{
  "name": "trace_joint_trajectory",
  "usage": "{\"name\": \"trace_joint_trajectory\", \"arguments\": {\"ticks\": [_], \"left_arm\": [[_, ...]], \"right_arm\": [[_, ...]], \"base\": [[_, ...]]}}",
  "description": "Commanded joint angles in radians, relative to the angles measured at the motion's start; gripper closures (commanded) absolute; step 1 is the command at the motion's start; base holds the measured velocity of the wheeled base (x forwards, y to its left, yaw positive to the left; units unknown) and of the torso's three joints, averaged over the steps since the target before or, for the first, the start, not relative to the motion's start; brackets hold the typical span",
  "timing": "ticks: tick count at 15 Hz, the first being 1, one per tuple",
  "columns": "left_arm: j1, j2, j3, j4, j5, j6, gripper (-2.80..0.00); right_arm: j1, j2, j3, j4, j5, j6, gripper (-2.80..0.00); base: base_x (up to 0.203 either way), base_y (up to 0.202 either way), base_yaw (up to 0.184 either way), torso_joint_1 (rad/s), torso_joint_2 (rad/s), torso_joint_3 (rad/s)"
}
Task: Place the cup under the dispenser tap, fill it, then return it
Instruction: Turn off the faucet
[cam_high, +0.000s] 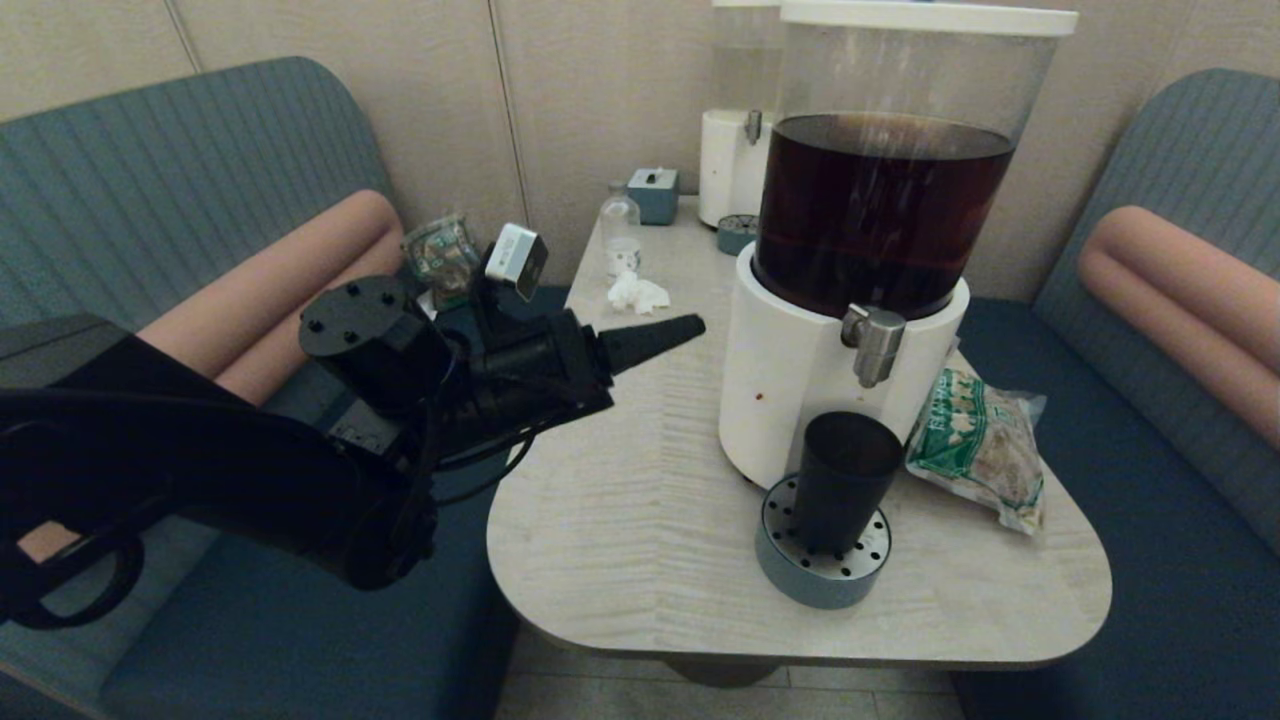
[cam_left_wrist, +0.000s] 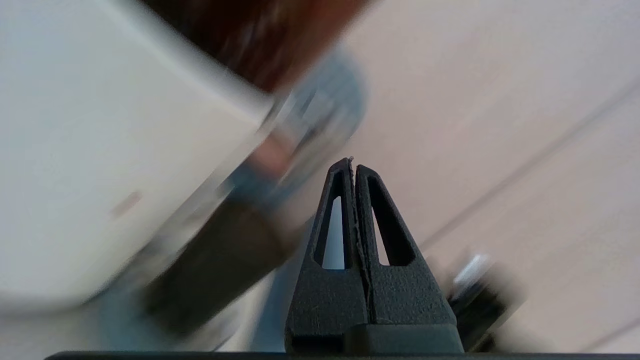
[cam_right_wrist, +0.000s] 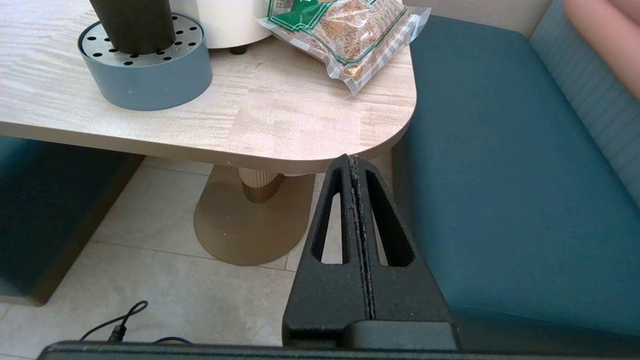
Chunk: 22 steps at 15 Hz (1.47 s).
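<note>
The dark tapered cup (cam_high: 845, 480) stands upright on a round grey drip tray (cam_high: 822, 563), directly below the silver dispenser tap (cam_high: 874, 343) of the big white-based dispenser (cam_high: 800, 390) with dark brown liquid. My left gripper (cam_high: 690, 326) is shut and empty, raised over the table's left side, pointing toward the dispenser, well apart from the cup. In the left wrist view the shut gripper (cam_left_wrist: 353, 162) faces the blurred dispenser and cup (cam_left_wrist: 215, 270). My right gripper (cam_right_wrist: 353, 160) is shut, parked low beside the table's near right corner; the cup (cam_right_wrist: 132, 22) shows there too.
A green snack bag (cam_high: 980, 445) lies right of the dispenser. At the back of the table (cam_high: 620, 490) stand a small clear bottle (cam_high: 620, 235), a crumpled tissue (cam_high: 637, 293), a grey box (cam_high: 654, 193) and a pale second dispenser (cam_high: 735, 150). Teal benches flank the table.
</note>
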<state>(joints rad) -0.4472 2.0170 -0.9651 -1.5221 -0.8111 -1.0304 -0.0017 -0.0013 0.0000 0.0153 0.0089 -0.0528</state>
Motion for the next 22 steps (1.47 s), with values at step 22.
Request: {"name": "trace_joint_trajectory", "arguments": {"ticks": [22], "left_arm": [[-0.203,0.245,-0.390,-0.008,0.151,-0.336,0.00]], "right_arm": [[0.000,0.001,0.000,0.000,0.000,0.000,0.00]], "base": [[0.000,0.000,0.000,0.000,0.00,0.000]]}}
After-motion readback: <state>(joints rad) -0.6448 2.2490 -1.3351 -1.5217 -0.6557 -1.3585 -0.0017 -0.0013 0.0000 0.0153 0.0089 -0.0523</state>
